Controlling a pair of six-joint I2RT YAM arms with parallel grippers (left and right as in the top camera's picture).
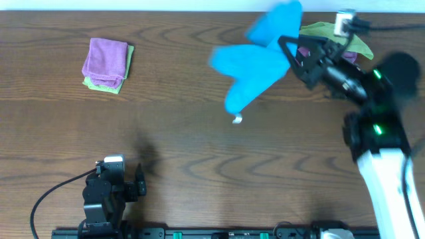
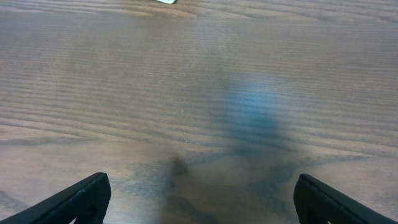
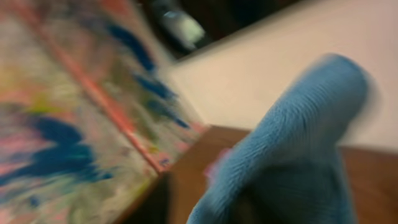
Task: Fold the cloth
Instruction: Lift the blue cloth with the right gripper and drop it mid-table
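The right gripper (image 1: 290,53) is opening, flinging the cloth (image 1: 255,63) loose near the table's (image 1: 199,139) far right corner; the left gripper (image 2: 202,186) is sitting open at the front left. That bunched hold is risking a slip and a crumpled landing.

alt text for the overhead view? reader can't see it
Right gripper releases the sky-blue cloth in a toss, motion-blurred over the far right of the wooden table, with its white tag hanging at the lower end. Left gripper sits at the near left edge; a purple cloth on a lime-green cloth lies far left.
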